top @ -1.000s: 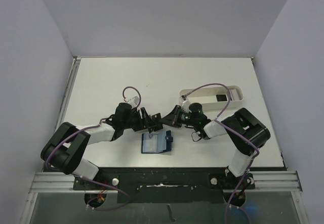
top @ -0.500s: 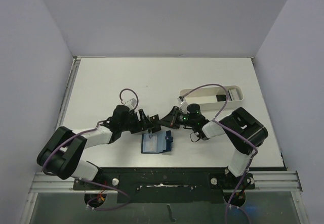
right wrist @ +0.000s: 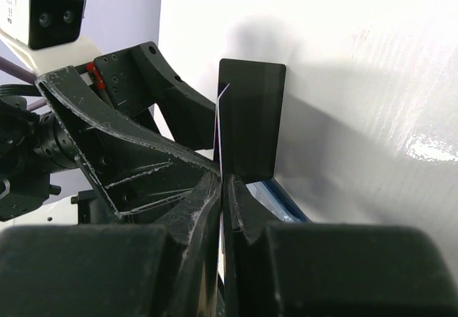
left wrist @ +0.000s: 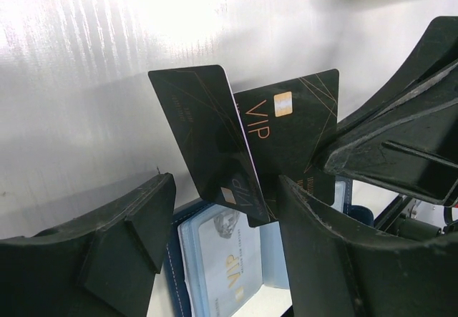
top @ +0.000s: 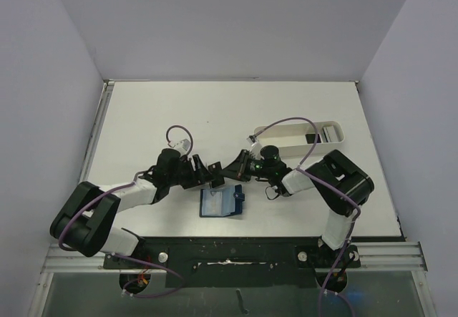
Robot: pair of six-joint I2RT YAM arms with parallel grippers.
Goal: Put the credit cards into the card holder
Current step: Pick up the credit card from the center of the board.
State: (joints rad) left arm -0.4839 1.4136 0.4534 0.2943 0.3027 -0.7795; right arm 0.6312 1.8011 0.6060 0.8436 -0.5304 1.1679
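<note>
On the left, my left claw (top: pixel 210 177) is low over the table (top: pixel 157 116), just left of centre, jaws spread wide. Through its own camera both fingers (left wrist: pixel 122 238) stand well apart, and the lower corner of the credit cards (left wrist: pixel 286 127) dips into the gap between them. Whether either finger actually touches a card, I cannot tell.

In the middle are the cards themselves: two black ones with gold "VIP" lettering, fanned out and up off the table. The left one (left wrist: pixel 200 131) is tilted away from its partner.

Right beneath them lies the card holder (top: pixel 220 202), open flat toward the near edge of the table. It is dark blue outside and lighter blue inside, and a card with VIP lettering shows in one of its slots (left wrist: pixel 222 260).

Moving right, my right claw (top: pixel 230 172) comes in nose to nose with the left one, above the holder's far edge. Its jaws are pressed together, pinching the two cards. From its wrist camera the cards rise straight up out of the fingertips.

Far right is a long white tray (top: pixel 336 142), well apart from the holder.
</note>
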